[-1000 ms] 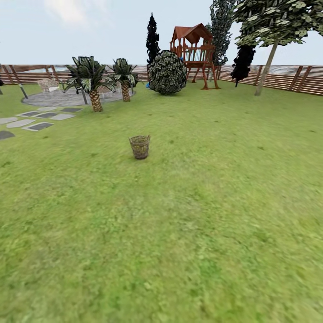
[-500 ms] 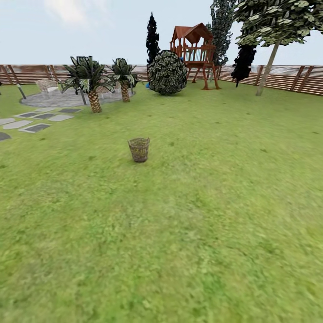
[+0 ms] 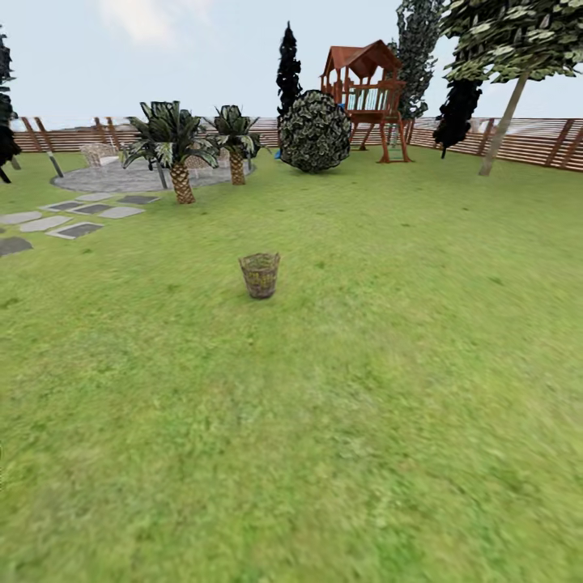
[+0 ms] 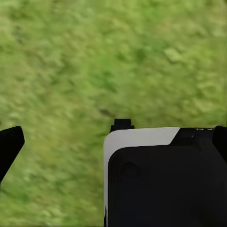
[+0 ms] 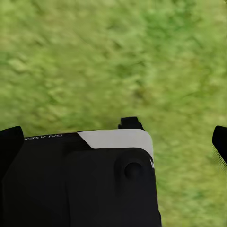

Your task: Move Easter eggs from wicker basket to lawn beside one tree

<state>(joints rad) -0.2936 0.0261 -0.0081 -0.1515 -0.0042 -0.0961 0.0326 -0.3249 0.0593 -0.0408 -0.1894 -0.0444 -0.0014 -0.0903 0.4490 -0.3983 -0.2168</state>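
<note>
— Where do you see the basket (image 3: 260,274) now?

— You see it upright on the lawn (image 3: 324,405), well ahead of you and a little left of the middle. If eggs are inside, you cannot tell from here.

— And a tree?

— The tree (image 3: 504,121) with the pale trunk stands far at the right, near the fence (image 3: 534,142). Behind the basket there are a round bush (image 3: 315,132) and a red-brown play tower (image 3: 366,93); two palms (image 3: 174,146) and stepping stones (image 3: 77,219) are at the left.

— Your claws?

— In both wrist views you see grass with dark fingertips (image 4: 9,146) at the edges (image 5: 219,142). If the left claw or the right claw is released or clenched, you cannot tell.
</note>
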